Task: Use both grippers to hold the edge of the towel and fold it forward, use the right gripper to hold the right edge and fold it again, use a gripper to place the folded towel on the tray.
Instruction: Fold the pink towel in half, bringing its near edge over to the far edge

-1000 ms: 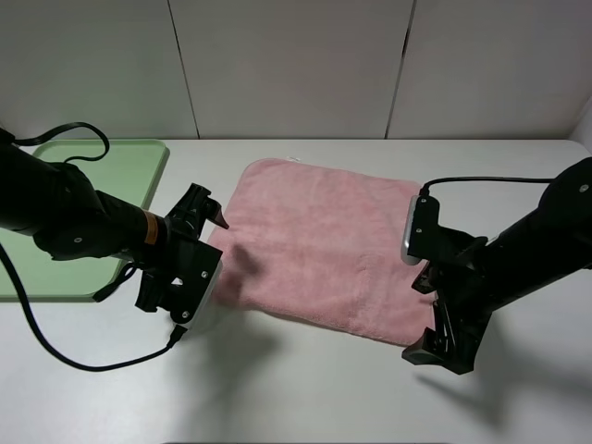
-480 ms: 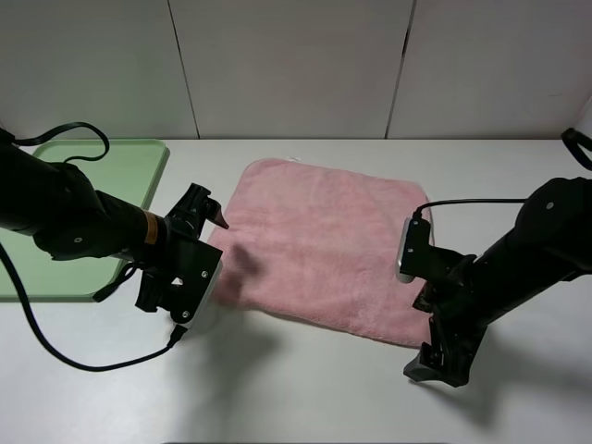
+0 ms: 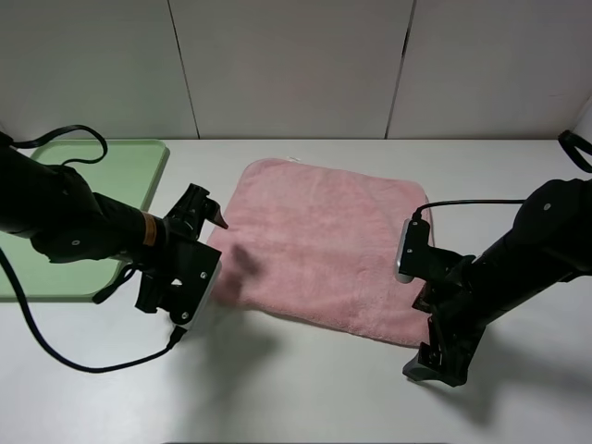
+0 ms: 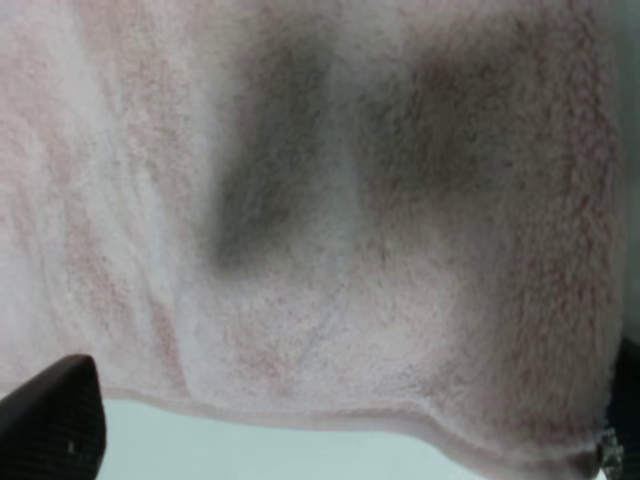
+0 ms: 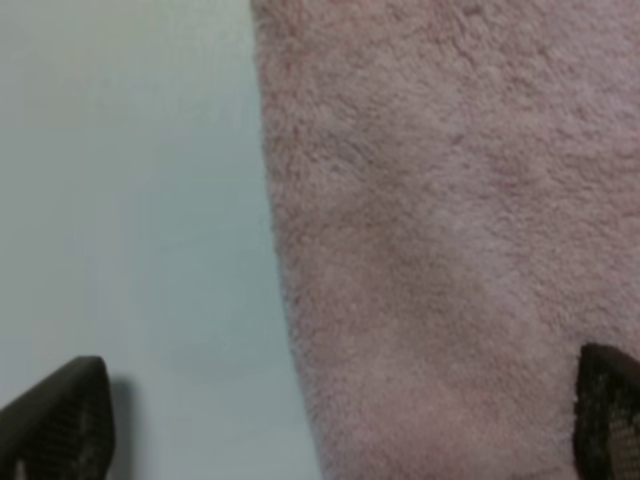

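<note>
We see the towel (image 3: 319,236) flat mid-frame on the tabletop (image 3: 305,393); left claw (image 3: 203,268) at its left edge, right claw (image 3: 424,324) at its lower-right corner, both spread apart.

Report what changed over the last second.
The right gripper dropped lower and edged inward over the near right corner of the towel, jaws open, gripping nothing. The left gripper, towel and tray stayed put.

White table (image 3: 305,388), pink towel (image 3: 319,240) spread flat, green tray (image 3: 120,171) far-left.
</note>
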